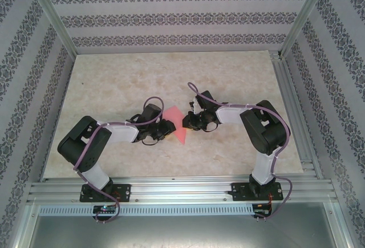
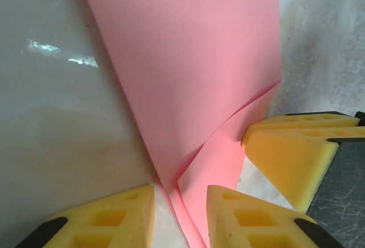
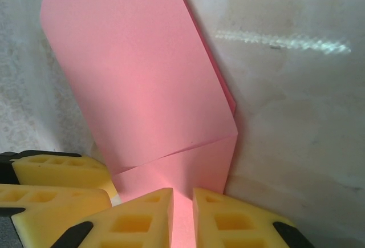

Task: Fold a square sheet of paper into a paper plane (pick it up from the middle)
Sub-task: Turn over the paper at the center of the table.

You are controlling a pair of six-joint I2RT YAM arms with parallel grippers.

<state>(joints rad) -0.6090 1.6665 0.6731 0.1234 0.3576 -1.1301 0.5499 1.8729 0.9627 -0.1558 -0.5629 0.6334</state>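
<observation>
The pink-red sheet of paper point(image 1: 175, 124) lies folded into a pointed shape on the table between my two grippers. In the left wrist view the paper point(image 2: 188, 60) narrows toward my left gripper point(image 2: 180, 196). Its jaws stand apart, one on either side of the paper's thin end. The right gripper's yellow fingers point(image 2: 291, 151) press at the paper's right edge. In the right wrist view a folded flap of the paper point(image 3: 137, 77) runs under my right gripper point(image 3: 182, 196), whose jaws keep a narrow gap with paper showing in it. The left gripper's fingers point(image 3: 57, 202) sit at the lower left.
The marbled tabletop point(image 1: 125, 82) stretches behind and to both sides of the grippers. Aluminium frame rails point(image 1: 171, 188) run along the near edge and the right side point(image 1: 296, 117). Patterned walls enclose the back and sides.
</observation>
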